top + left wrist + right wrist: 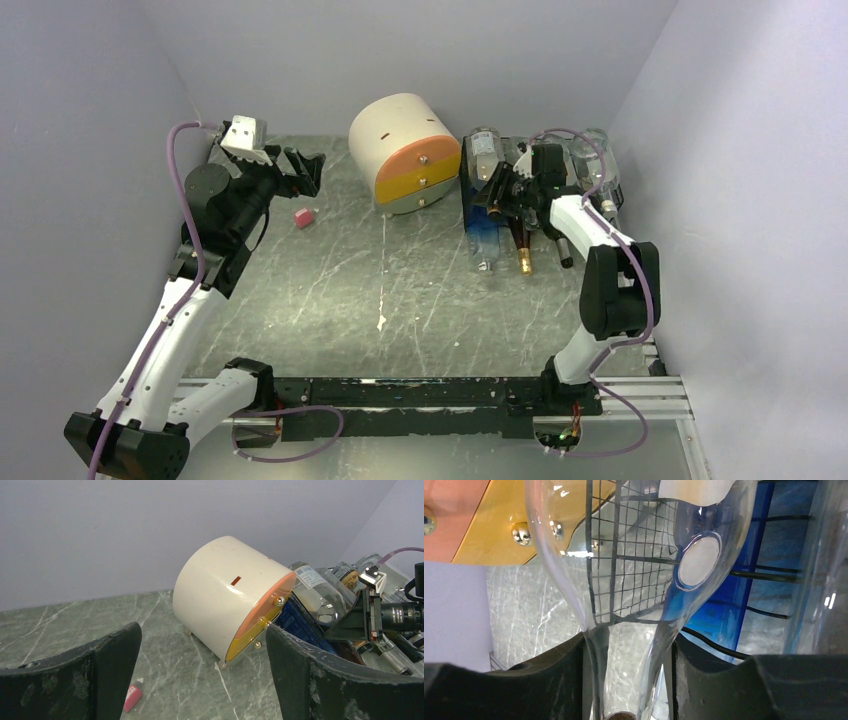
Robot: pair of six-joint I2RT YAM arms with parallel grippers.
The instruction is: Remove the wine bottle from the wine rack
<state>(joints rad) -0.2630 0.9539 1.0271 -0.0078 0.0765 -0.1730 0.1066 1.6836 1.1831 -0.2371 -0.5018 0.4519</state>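
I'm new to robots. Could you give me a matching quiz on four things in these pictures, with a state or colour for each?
1 left gripper
2 right gripper
3 pink block
4 drawer unit

A cream with orange front
B closing on the wine bottle neck
C open, holding nothing
D lying on the table

Pairs: 1-C, 2-B, 3-D, 4-A

Robot lab test cell: plain lilac walls (100, 80) round marble-look table (330, 290) w/ alu rail (655, 398).
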